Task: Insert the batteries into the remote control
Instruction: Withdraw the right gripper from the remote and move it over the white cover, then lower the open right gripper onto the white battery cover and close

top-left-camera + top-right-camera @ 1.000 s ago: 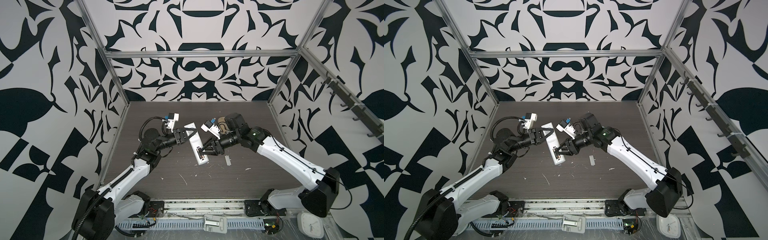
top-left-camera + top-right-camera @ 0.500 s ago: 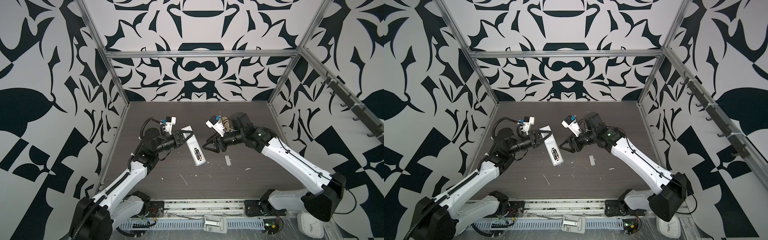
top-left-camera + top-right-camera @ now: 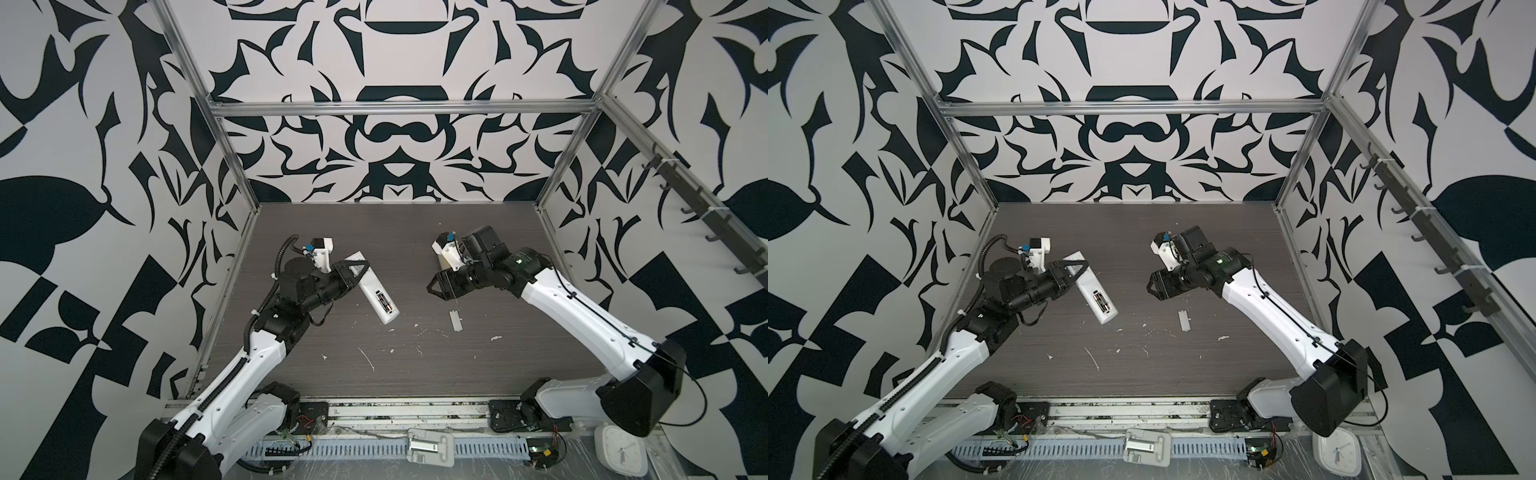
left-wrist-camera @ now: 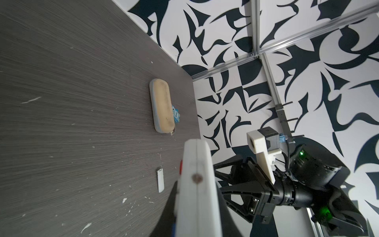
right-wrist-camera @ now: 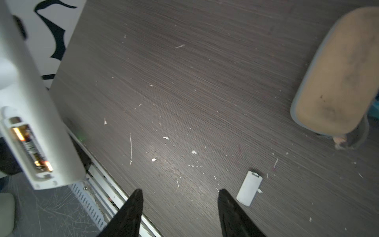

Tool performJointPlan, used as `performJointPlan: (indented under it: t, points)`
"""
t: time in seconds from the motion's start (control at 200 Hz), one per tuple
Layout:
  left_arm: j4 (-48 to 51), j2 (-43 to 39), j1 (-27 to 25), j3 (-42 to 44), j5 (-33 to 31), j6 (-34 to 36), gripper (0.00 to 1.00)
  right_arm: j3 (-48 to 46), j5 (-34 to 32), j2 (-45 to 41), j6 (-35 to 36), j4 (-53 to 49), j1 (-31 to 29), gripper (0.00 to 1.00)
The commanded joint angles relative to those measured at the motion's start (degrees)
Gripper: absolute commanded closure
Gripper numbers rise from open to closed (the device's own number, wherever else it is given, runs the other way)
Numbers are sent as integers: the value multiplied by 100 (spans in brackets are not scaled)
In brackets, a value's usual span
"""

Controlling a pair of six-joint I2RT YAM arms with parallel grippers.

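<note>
**Remote held by the left gripper, batteries in the open bay, right gripper empty**

The dark wood-grain worktop [image 3: 395, 249] fills the floor of the patterned enclosure, and both arms reach in from its front edge. The left gripper [image 3: 360, 268] is clamped tight on the remote control [image 3: 376, 291] near its far end, with a black finger on either side of the white body. The right gripper [image 3: 433, 288] hangs over the middle of the worktop, well apart from the remote control and pointing toward it. In the right wrist view the right gripper [image 5: 180, 191] has its jaws spread wide with nothing between them.

In both top views the remote control [image 3: 1096, 297] is held up off the worktop, left of centre. It slants from the left gripper down toward the front, with its open battery bay turned up. A beige oblong case [image 4: 162, 106] lies flat nearer the back wall. In a top view it is mostly hidden behind the right wrist.

The small grey-white cover [image 3: 456, 321] lies flat on the worktop, in front of the right gripper and apart from the remote control.

The batteries [image 5: 30, 147] sit in the uncovered compartment near the remote control's free end, dark with bright metal ends. I cannot tell whether there are one or two. White scraps [image 3: 368, 357] are scattered over the front half of the worktop.
</note>
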State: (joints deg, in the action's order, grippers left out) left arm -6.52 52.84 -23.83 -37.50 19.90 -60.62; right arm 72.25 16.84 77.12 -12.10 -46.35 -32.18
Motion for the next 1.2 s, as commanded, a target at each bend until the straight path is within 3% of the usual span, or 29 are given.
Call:
performJointPlan:
  t: [0.0,0.32,0.715,0.925,1.035,1.2]
  points:
    - [558,-272,27,-254,-561,-6,100,228,-557,15,-308,-468,120,35]
    - [3306,-160,76,-1369,-1438,28,100,-220,-1043,173,-809,-684,379,30]
    - [4982,256,101,-2052,-2091,-645,100,70,-1280,905,-1449,-1231,392,28]
    - [5888,507,288,-2315,-2129,-750,100,-290,-1271,752,-2060,-1291,380,27]
    - [5896,555,293,-2375,-2087,-563,100,-280,-1417,792,-2216,-1453,381,26]
    - [5063,465,294,-2017,-1887,-534,100,-224,-1225,1011,-2370,-1336,370,27]
